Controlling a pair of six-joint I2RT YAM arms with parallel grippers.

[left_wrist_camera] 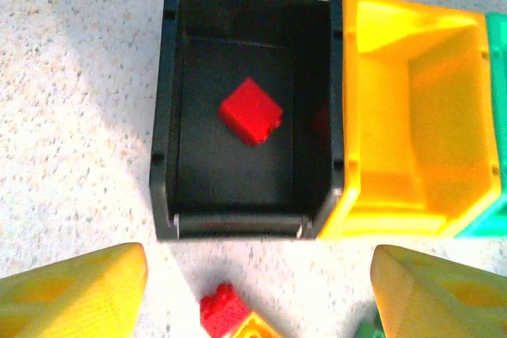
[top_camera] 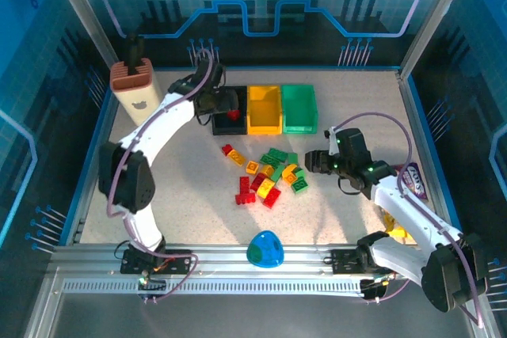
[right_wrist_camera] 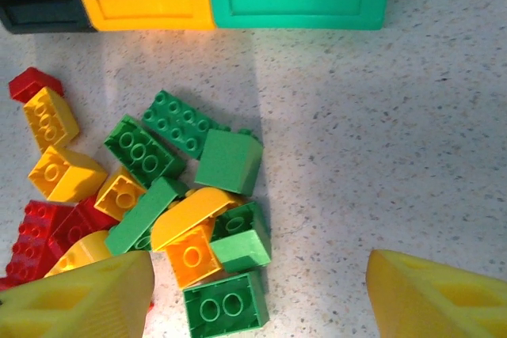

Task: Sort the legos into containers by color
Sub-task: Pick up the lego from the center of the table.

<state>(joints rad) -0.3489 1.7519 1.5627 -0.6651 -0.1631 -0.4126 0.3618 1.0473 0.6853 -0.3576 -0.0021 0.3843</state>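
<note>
The left end effector hangs over the black bin, its fingers spread wide and empty, with one red brick lying on the bin's floor. Next come the yellow bin and the green bin. The loose legos are heaped on the counter, closest to the right end effector. It is open and holds nothing, and a green brick sits just left of its centre line, so the right arm looks better placed.

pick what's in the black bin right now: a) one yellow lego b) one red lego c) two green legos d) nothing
b: the left wrist view shows a single red lego lying on the floor of the black bin.
</note>
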